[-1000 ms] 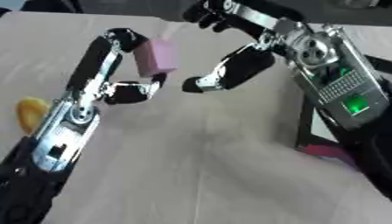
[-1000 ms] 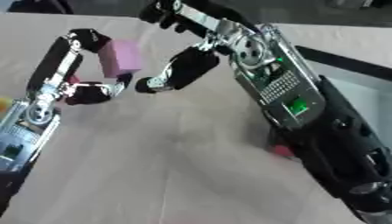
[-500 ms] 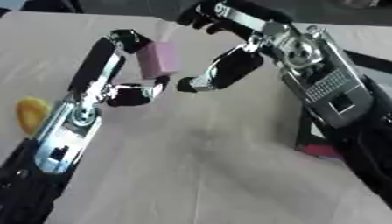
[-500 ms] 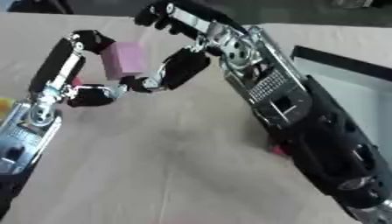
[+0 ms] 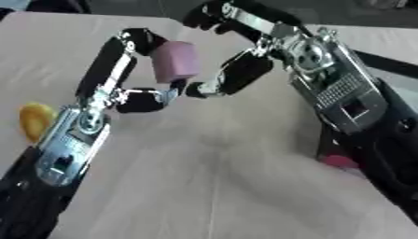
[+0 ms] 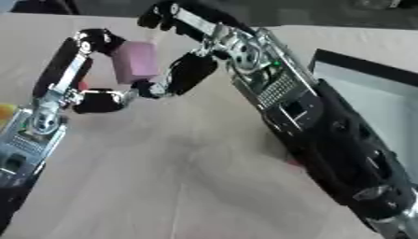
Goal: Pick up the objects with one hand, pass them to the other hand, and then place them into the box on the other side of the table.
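My left hand (image 5: 122, 79) pinches the pink block (image 5: 176, 61) above the table, a little left of centre. My right hand (image 5: 237, 56), fingers spread, reaches around it; the box (image 6: 372, 93) sits right.

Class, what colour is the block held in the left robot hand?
Pink; the block shows best in the left eye view.

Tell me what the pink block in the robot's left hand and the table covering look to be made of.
Pink block: probably foam or soft plastic, judging by its matte surface, rounded edges and lack of shine; the left hand pinches it. Table covering: looks like beige cloth, matte, with a faint crease line down the middle; it could also be paper.
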Tool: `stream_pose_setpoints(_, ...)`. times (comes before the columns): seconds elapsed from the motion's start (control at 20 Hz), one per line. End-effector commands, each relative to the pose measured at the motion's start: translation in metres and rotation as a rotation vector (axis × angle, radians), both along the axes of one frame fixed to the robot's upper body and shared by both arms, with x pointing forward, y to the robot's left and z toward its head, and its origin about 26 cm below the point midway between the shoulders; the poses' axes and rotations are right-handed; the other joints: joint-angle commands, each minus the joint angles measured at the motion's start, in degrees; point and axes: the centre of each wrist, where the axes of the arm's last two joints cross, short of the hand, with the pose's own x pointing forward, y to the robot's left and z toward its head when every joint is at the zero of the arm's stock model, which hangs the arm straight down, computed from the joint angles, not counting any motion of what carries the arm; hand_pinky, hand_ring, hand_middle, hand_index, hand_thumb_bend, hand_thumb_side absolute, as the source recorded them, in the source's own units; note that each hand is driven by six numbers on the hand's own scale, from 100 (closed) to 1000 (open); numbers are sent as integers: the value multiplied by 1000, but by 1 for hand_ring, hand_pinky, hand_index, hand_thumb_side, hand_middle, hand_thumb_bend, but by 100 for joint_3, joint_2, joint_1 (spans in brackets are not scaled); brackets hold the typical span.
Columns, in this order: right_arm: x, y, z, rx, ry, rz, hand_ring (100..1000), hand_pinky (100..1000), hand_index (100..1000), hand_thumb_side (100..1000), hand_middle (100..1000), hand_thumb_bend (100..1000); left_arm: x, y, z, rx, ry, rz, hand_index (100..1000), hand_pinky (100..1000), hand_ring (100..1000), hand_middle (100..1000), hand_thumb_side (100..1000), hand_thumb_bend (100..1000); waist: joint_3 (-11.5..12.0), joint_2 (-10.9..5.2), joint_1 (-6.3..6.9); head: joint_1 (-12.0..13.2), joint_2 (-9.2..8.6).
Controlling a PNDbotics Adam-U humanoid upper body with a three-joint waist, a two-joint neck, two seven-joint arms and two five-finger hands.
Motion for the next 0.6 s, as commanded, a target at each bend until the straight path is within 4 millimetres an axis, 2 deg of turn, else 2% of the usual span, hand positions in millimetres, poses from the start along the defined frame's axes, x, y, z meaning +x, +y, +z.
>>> stream_pose_setpoints(0.05,-1,5,9,-3,-39,9,895,902,829,106,815,592,-2,-4,11,-8,-36,-30,514,682,617,530,100,100,6,-153,-46,33,-1)
stream_pose_setpoints(0.4,4,8,6,0,-49,-5,882,897,817,100,799,582,-6,-8,15,-16,-45,-50,513,680,616,529,100,100,12,-158,-48,64,-36)
stream_pose_setpoints(0.6,6,9,4,16,-38,-16,869,889,802,100,780,545,-7,-10,16,-23,-44,-58,513,679,615,528,100,100,20,-150,-48,75,-51)
